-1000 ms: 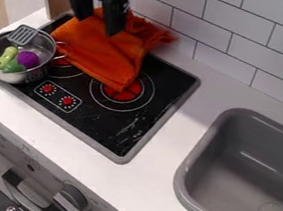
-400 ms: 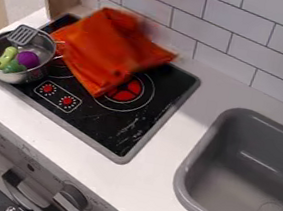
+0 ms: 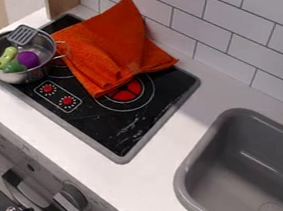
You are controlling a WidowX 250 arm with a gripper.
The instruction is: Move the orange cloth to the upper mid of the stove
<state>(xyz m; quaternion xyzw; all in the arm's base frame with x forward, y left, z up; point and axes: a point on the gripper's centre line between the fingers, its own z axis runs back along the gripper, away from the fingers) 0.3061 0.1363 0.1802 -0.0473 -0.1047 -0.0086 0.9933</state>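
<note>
The orange cloth (image 3: 106, 46) lies crumpled over the upper middle and upper left of the black stove (image 3: 118, 124). One corner of it stands up in a peak against the tiled wall, and its right corner reaches the stove's back edge. Its lowest corner covers part of the right burner (image 3: 127, 91).
A metal pot (image 3: 25, 77) sits on the stove's left side, holding a grey slotted spatula (image 3: 23, 35), a purple piece (image 3: 28, 59) and green pieces. A grey sink (image 3: 231, 157) is set into the counter at right. Tiled wall (image 3: 233, 31) runs behind.
The black gripper, above the cloth a second ago, has gone up out of view. The cloth has shifted and spread: its peak rises higher, and its lower corner has moved left.
</note>
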